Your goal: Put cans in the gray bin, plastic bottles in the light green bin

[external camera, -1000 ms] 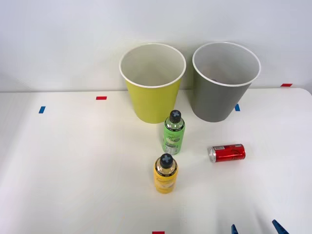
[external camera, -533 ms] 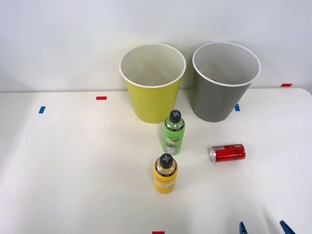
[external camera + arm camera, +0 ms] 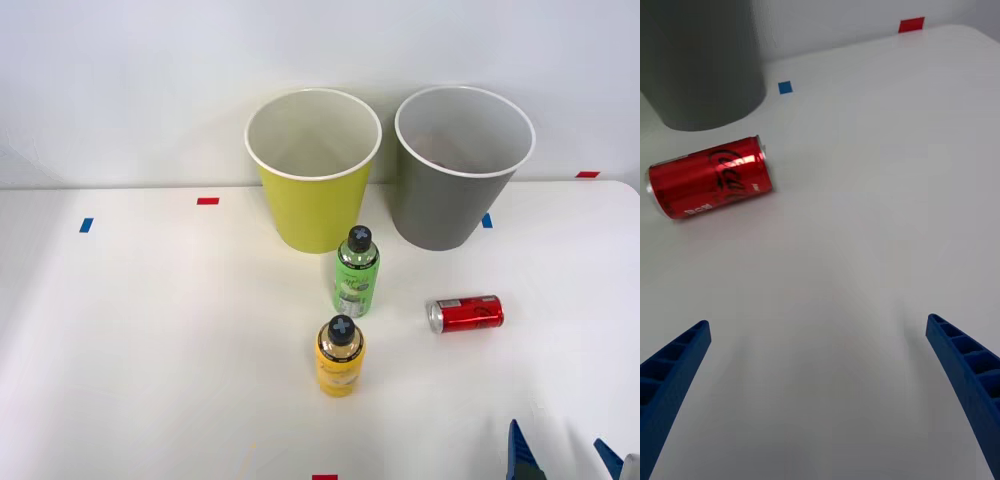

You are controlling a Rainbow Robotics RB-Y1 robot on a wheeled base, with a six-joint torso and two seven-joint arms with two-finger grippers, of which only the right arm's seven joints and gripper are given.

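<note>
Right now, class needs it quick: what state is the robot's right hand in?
Right hand: open and holding nothing, its blue fingers spread wide above the table, short of the red can.

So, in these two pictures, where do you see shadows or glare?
Front view: soft, even light; faint shadows beside the yellow bottle and green bottle. Right wrist view: a bright glare streak runs along the red can, and blurred pale shadows lie on the white table ahead of the open tool.
</note>
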